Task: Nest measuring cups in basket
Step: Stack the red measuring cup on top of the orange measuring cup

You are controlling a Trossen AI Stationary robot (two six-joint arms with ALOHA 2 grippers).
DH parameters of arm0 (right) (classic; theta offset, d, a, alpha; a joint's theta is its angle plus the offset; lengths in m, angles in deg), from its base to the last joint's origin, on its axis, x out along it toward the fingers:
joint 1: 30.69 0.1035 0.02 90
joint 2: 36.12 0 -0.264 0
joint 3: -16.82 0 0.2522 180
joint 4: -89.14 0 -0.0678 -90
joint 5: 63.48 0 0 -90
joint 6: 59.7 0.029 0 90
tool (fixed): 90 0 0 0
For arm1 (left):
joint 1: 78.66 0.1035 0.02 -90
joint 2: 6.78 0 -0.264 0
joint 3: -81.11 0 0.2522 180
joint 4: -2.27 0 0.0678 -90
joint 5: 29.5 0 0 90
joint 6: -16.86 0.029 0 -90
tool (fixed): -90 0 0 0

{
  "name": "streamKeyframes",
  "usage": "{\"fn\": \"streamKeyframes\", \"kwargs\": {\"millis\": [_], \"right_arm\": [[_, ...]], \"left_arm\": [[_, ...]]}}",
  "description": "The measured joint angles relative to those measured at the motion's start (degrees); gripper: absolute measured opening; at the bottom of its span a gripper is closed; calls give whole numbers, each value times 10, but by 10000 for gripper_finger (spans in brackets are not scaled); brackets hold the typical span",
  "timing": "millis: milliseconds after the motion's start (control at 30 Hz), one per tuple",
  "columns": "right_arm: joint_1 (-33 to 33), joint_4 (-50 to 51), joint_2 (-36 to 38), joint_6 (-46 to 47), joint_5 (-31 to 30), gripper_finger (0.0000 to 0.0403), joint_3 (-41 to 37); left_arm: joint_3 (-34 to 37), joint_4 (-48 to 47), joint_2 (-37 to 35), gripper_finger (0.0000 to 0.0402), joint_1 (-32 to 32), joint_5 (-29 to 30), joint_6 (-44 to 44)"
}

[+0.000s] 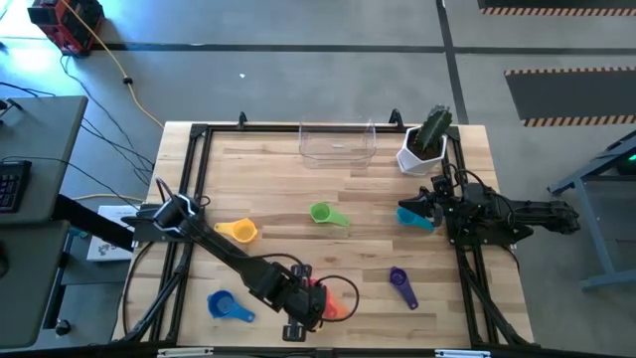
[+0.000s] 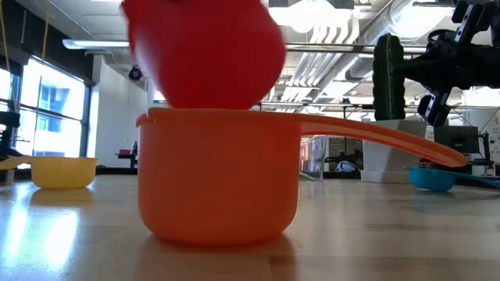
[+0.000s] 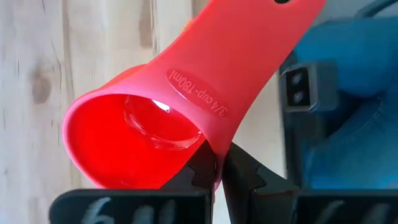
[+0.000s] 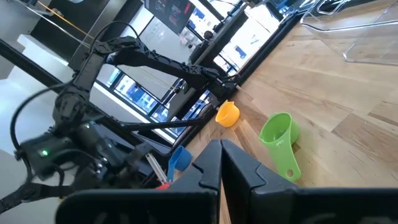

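The red plastic measuring cup is clamped by its handle in the left end effector, above the orange plastic measuring cup at the wooden bench's six o'clock edge. The right end effector, fingers pressed together, is held at three o'clock beside the teal cup.

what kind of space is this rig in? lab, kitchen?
Likely a robotics lab or workshop, not a kitchen: the wooden table stands on a concrete floor with hazard-striped tape, exposed ceiling ducts run overhead, and a desk with a keyboard sits beside it.
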Motion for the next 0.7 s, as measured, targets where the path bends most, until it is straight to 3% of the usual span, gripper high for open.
{"fn": "streamKeyframes", "kwargs": {"millis": [700], "right_arm": [[0,0,-7,0,1,0,0]], "left_arm": [[-8,-24,18,22,15,-14,19]]}}
